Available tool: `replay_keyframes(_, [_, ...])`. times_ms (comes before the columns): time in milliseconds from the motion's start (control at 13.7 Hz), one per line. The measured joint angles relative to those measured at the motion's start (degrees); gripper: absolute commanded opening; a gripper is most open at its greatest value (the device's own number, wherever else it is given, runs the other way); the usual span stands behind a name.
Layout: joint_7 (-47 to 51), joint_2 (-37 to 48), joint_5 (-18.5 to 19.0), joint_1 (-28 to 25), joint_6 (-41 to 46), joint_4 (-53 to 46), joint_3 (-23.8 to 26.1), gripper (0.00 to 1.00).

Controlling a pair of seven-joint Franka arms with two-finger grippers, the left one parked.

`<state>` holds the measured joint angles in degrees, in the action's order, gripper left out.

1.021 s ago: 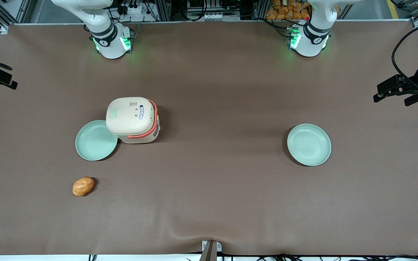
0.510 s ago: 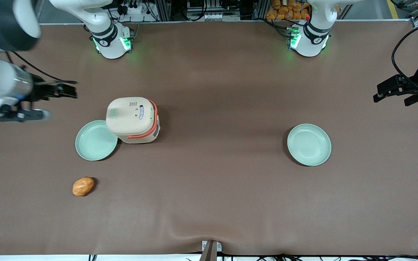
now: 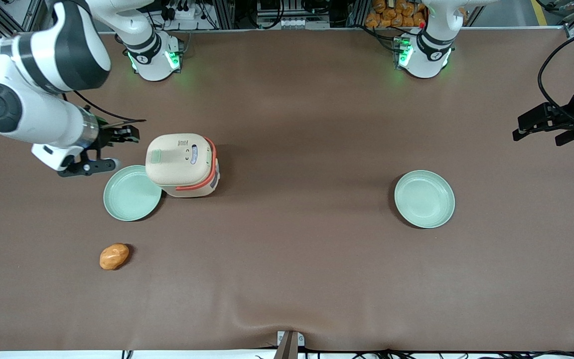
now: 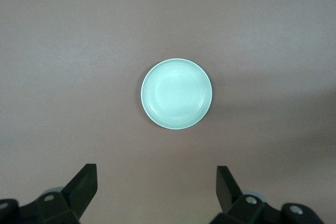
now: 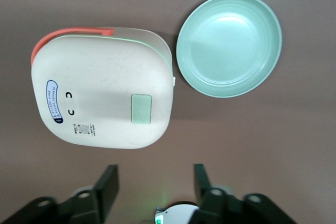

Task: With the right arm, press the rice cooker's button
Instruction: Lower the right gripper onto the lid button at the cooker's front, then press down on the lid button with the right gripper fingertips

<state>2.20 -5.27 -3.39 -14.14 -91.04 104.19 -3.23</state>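
Observation:
The cream-beige rice cooker with its coral-orange handle stands on the brown table, lid shut. A pale green square button sits on the lid near the edge that faces the working arm's end. The right arm reaches in from that end. Its black gripper hangs just beside the cooker, a little short of the lid's edge, open and empty. The right wrist view shows the cooker, its button and the open gripper apart from the cooker.
A pale green plate touches the cooker, nearer the front camera; it also shows in the right wrist view. An orange-brown bread roll lies nearer still. A second green plate lies toward the parked arm's end, also in the left wrist view.
The right arm has swung in from the working arm's end of the table, and its gripper has moved toward the rice cooker, now close beside it. The cooker and plates have not moved.

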Motion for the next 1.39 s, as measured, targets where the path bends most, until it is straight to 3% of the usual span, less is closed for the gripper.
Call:
replay_keyframes(438, [0.01, -0.30, -0.20, -1.59, -7.71, 6.73, 0.00, 0.00])
replay_keyframes(1385, [0.01, -4.42, -0.21, -3.08, -13.99, 9.76, 0.01, 0.00])
